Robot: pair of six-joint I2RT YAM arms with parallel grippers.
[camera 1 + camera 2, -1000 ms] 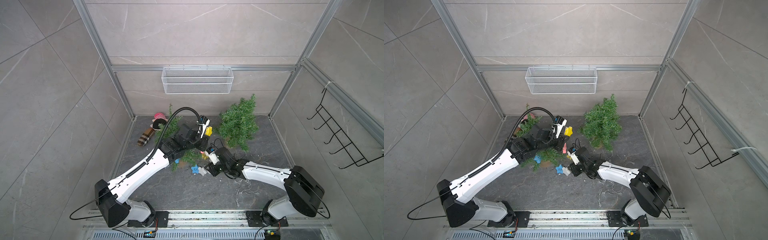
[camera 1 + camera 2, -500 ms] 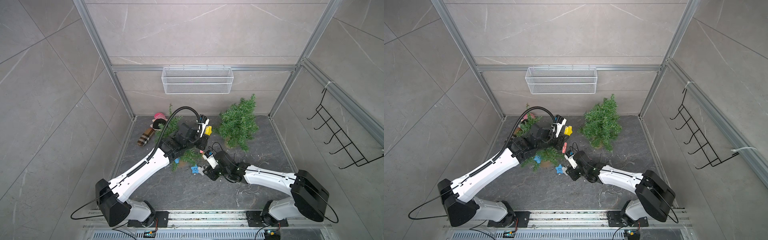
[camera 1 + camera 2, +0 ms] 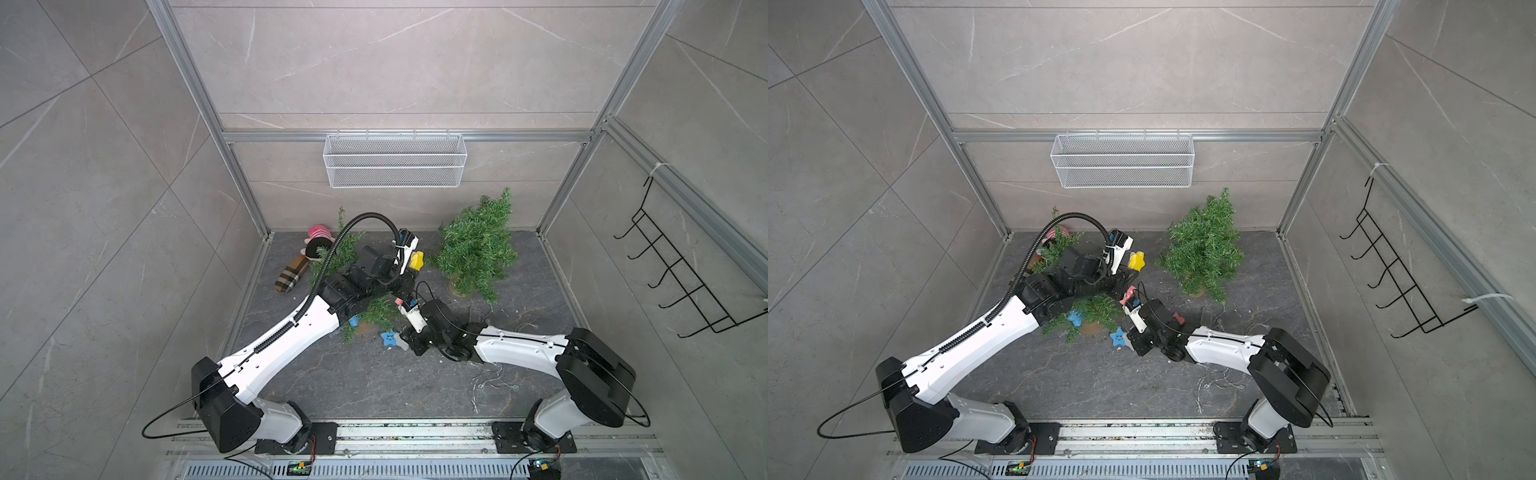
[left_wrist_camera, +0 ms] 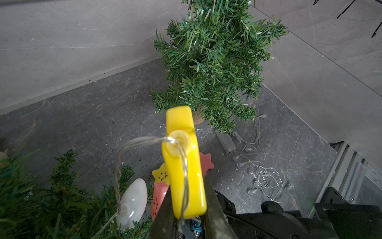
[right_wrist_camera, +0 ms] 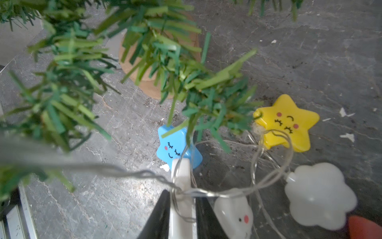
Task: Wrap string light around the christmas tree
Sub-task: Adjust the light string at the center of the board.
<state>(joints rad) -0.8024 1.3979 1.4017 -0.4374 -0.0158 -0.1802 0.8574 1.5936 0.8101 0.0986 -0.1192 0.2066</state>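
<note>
With the left end effector [image 4: 186, 219] clamped on a yellow star [image 4: 184, 165] held up beside the tree [image 3: 376, 309] and the right end effector [image 5: 182, 209] pinching a white light [image 5: 181, 178] near its base, a taut pull could snag the thin wire [image 4: 144, 141] on branches and tip the tree.

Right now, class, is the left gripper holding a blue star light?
No, the left gripper has its fingers shut on a yellow star light.
</note>
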